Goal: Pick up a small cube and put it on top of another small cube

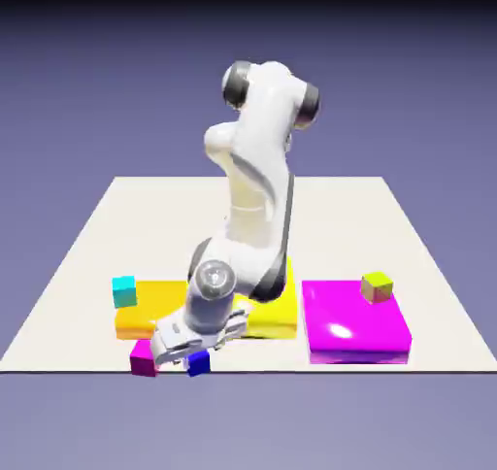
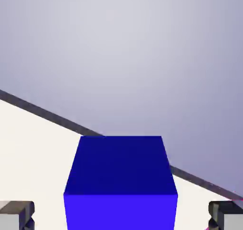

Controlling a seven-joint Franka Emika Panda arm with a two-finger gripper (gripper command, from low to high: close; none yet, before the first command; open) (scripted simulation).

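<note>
Exterior view: the pale tabletop (image 1: 330,235) carries the white arm (image 1: 257,157), which reaches from the far edge to the near edge, left of the middle. Near the right edge lies the magenta slab (image 1: 349,327); the yellow slab (image 1: 281,313) is left of it, and the orange slab (image 1: 150,308) is farther left, with the arm hiding part of both. The olive cube (image 1: 377,286) sits at the magenta slab's far right corner, and the cyan cube (image 1: 124,291) appears at the orange slab's far left corner. At the tabletop's near edge, toward the left corner, are the magenta cube (image 1: 145,358) and, to its right, the blue cube (image 1: 198,363), partly covered by the hand.

In the hand view, the gripper (image 2: 121,215) has its fingers (image 2: 15,215) wide, one on each side of the blue cube, with a gap showing on both sides; neither touches it.
</note>
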